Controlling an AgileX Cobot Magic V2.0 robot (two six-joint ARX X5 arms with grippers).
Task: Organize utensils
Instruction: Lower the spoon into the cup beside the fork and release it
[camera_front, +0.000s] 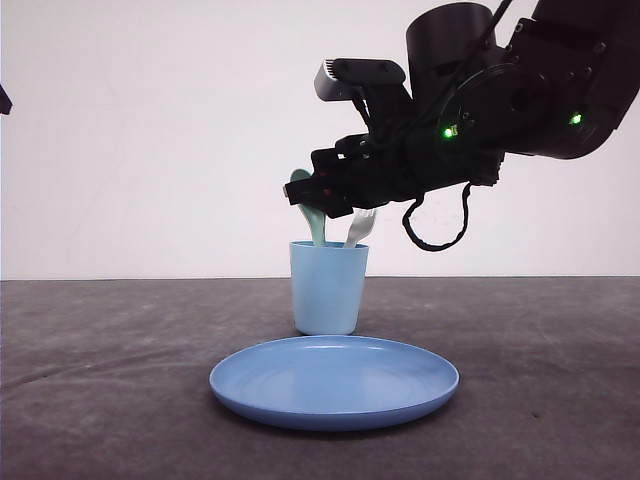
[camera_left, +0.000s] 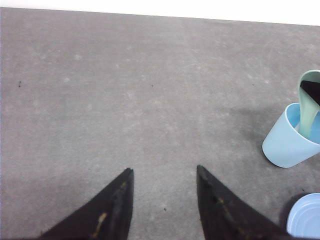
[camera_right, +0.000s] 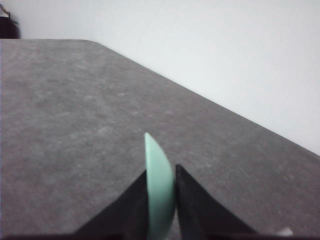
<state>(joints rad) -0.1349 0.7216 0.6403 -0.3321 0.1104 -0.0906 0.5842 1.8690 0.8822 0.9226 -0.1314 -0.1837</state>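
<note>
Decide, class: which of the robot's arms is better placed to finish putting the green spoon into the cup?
The right. Its gripper is already shut on the green spoon, whose handle dips into the cup beside the fork. The left gripper hangs open over bare table, away from the cup.

No readable text, labels, brands or numbers anywhere; cup (camera_front: 328, 288), plate (camera_front: 334, 382) and utensils all plain, unmarked.

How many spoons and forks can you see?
2: a mint-green plastic spoon and a white plastic fork, both standing in the light blue cup. More may hide inside.
</note>
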